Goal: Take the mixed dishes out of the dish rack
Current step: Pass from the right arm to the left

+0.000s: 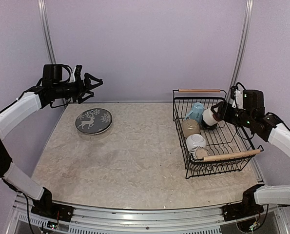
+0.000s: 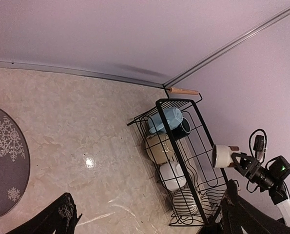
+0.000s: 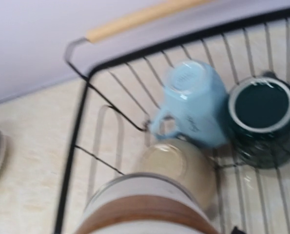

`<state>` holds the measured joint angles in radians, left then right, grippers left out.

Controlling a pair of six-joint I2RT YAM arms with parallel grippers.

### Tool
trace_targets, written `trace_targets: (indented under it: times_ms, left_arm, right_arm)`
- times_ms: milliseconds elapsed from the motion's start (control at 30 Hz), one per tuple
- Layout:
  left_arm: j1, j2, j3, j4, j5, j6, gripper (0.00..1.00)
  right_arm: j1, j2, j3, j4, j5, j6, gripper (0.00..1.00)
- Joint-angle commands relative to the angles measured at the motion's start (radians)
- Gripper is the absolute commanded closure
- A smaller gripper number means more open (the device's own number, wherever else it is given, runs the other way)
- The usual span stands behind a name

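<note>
The black wire dish rack (image 1: 231, 156) stands at the right. My right gripper (image 1: 222, 113) is shut on the brown-white cup (image 1: 212, 117) and holds it on its side above the rack's far end; the cup also shows in the left wrist view (image 2: 223, 155) and the right wrist view (image 3: 145, 209). In the rack lie a light blue mug (image 3: 196, 105), a dark green mug (image 3: 261, 117), a beige bowl (image 1: 190, 127), a white bowl (image 1: 196, 141) and a striped grey mug (image 1: 200, 153). The deer-pattern plate (image 1: 93, 121) lies on the table at the left. My left gripper (image 1: 97, 83) is open, empty and raised above it. No striped plate shows.
The rack has two wooden rod handles, one at the far end (image 1: 199, 90) and one at the near end. Purple walls close the back and both sides. The marbled tabletop (image 1: 135, 151) lies bare between the plate and the rack.
</note>
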<state>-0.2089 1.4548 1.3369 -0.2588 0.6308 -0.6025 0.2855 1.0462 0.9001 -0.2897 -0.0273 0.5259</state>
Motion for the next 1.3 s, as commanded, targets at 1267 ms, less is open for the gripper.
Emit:
trace_targets:
  times_ms: [1267]
  left_arm:
    - [-0.329,0.286,-0.014,0.542,0.588,-0.409,0.08]
  right_arm:
    - [0.431,0.360,0.063,0.844,-0.270,0.236,1.00]
